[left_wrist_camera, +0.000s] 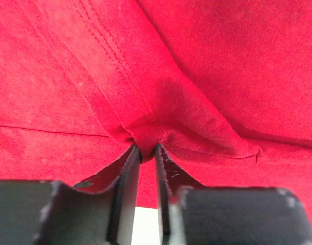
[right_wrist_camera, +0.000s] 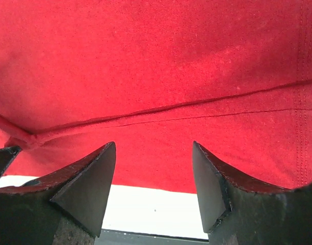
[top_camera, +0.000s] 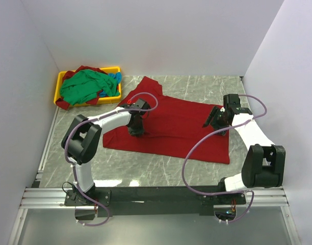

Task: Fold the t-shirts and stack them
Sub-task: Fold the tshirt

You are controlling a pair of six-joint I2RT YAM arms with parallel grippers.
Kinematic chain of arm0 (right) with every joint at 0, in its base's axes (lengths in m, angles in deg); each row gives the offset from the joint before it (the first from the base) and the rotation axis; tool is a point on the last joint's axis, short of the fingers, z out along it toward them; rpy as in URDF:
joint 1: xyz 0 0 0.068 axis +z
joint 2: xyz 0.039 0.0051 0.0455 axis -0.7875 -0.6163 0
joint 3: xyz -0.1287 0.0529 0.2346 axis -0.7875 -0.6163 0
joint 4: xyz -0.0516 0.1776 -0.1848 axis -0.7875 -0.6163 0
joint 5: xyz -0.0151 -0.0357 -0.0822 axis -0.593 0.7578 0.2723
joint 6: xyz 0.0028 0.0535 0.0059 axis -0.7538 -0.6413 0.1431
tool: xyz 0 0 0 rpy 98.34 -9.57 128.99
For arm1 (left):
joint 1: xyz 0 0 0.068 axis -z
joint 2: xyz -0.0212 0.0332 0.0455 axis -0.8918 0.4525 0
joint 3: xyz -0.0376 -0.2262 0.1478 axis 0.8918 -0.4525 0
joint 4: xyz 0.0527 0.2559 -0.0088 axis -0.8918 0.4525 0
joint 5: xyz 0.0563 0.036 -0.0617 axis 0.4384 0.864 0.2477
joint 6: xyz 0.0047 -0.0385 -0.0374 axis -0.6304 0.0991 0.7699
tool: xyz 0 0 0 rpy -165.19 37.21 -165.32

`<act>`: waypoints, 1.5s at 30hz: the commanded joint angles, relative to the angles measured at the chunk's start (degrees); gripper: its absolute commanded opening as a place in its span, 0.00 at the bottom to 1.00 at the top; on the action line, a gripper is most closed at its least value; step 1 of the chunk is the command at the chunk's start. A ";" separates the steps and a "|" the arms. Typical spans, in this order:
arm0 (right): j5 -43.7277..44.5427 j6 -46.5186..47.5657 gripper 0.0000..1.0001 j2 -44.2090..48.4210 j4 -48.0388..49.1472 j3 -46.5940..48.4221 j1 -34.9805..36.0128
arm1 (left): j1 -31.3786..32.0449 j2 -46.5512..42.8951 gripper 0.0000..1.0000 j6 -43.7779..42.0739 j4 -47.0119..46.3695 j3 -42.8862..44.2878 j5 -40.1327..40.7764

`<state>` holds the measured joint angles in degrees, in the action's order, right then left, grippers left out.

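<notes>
A deep red t-shirt [top_camera: 181, 122] lies spread on the marble table, one sleeve pointing toward the back. My left gripper [top_camera: 135, 130] presses down on the shirt's left part, and in the left wrist view it [left_wrist_camera: 147, 148] is shut on a small bunched pinch of the red cloth [left_wrist_camera: 197, 61] beside a stitched seam. My right gripper [top_camera: 213, 122] hovers over the shirt's right side. The right wrist view shows it [right_wrist_camera: 153, 145] open, nothing between its fingers, with flat red cloth [right_wrist_camera: 146, 61] beyond them. A green t-shirt [top_camera: 84, 87], a blue one [top_camera: 115, 77] and another red one [top_camera: 84, 69] lie heaped in the tray.
The yellow plastic tray [top_camera: 61, 81] stands at the back left corner of the table. White walls close in the left, back and right sides. Bare marble shows behind the shirt and along the front edge [top_camera: 156, 176].
</notes>
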<state>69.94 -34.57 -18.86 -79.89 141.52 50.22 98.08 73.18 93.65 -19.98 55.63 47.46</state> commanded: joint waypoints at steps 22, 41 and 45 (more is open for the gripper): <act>0.78 -0.12 0.68 -0.95 0.64 0.75 0.24 | 0.35 11.93 0.01 -9.76 3.06 21.24 2.13; 1.58 -0.38 0.68 -4.29 0.11 2.60 0.24 | 0.35 19.06 0.01 -14.43 3.76 31.45 -1.03; 1.84 -0.29 0.68 -4.38 -0.24 2.51 0.24 | 0.26 18.44 0.01 -14.60 2.36 31.01 -2.09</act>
<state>70.90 -34.95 -22.92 -79.91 141.90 50.22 98.16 91.81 80.43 -15.69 84.50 46.76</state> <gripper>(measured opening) 0.677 0.016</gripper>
